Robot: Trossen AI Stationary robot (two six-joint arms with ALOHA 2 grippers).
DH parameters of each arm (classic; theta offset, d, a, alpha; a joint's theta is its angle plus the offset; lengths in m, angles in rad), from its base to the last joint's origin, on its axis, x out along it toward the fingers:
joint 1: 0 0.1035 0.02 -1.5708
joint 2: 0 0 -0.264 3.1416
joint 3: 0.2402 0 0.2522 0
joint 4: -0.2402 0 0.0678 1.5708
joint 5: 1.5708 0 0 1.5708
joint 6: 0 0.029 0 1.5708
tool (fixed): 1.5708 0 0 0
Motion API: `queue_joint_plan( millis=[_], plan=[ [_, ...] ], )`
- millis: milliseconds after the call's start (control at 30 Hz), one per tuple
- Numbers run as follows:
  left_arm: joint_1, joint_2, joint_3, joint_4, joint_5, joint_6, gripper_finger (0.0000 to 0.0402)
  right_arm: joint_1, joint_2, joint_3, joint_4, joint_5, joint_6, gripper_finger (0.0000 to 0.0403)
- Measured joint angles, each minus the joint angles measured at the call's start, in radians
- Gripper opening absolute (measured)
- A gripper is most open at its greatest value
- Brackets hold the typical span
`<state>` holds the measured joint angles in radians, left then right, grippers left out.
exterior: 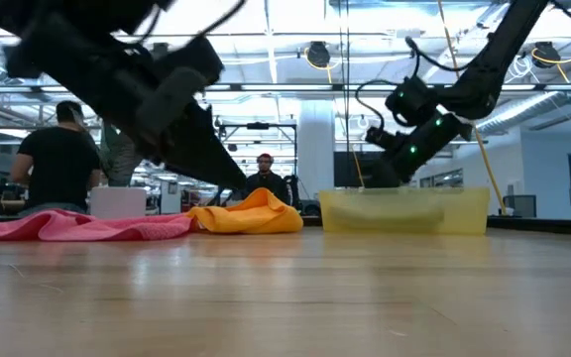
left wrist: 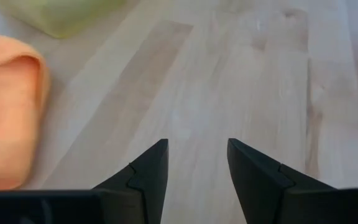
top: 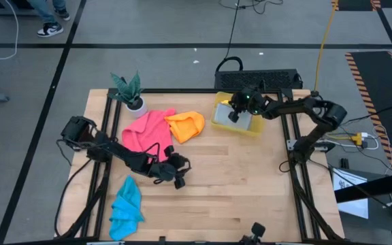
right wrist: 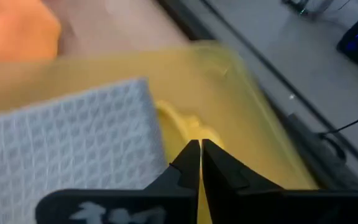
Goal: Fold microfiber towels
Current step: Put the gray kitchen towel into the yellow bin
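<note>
The right claw point(right wrist: 201, 163) hangs inside the yellow bin point(top: 218, 116) at the worktop's point(top: 250, 190) far edge, toward the far right corner. Its fingers are together, tips meeting with no cloth visibly between them. The grey towel point(right wrist: 67, 143) lies in the bin just beside the tips, on one side of them; the yellow towel point(right wrist: 182, 127) lies directly ahead of and under the tips, against the bin floor. Whether the tips pinch an edge of the yellow towel cannot be told. Judgement: the coming lift turns on this relation, the yellow towel sitting straight beneath the tips while the grey one lies off to the side.

The left claw point(left wrist: 197, 163) hovers over bare wood near the middle of the worktop, fingers apart and empty. The orange towel point(top: 186, 126) lies toward the far edge from it, near but not touching, with the pink towel point(top: 145, 129) touching the orange one on the side toward the left edge. The blue towel point(top: 125, 204) lies crumpled near the near left corner.

Judgement: the right arm is plainly the nearer to the bin's contents; the left arm is nearer to the orange, pink and blue towels. None of the towels but the grey one appears folded.
</note>
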<state>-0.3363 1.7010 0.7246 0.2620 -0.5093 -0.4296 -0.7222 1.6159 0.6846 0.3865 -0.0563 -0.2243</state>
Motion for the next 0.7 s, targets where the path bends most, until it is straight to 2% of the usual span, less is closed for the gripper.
queue_joint_plan(
  millis=[100,200,267,333,467,633,700],
  plan=[
    [0.055,0.054,0.0,0.113,0.072,0.053,0.0168,0.001,0.03,0.015,-0.032,-0.054,-0.017,0.0003],
    [0.108,0.107,0.001,0.22,0.145,0.082,0.0168,0.003,0.034,0.018,-0.046,-0.194,-0.034,0.0002],
    [0.131,0.13,0.001,0.235,0.191,0.077,0.0168,0.018,0.026,0.019,-0.046,-0.269,-0.025,0.0002],
    [0.138,0.15,0.001,0.243,0.217,0.057,0.0168,0.033,0.025,0.021,-0.066,-0.289,-0.036,0.0001],
    [0.126,0.163,0.0,0.235,0.22,0.043,0.0168,0.053,0.027,0.021,-0.11,-0.223,-0.096,0.0001],
    [0.1,0.163,0.001,0.241,0.22,0.045,0.0168,0.053,-0.004,0.021,-0.102,-0.01,-0.091,0.0001],
    [0.091,0.162,0.001,0.245,0.22,0.053,0.0168,0.052,-0.031,0.02,-0.115,0.037,-0.1,0.0001]
  ],
)
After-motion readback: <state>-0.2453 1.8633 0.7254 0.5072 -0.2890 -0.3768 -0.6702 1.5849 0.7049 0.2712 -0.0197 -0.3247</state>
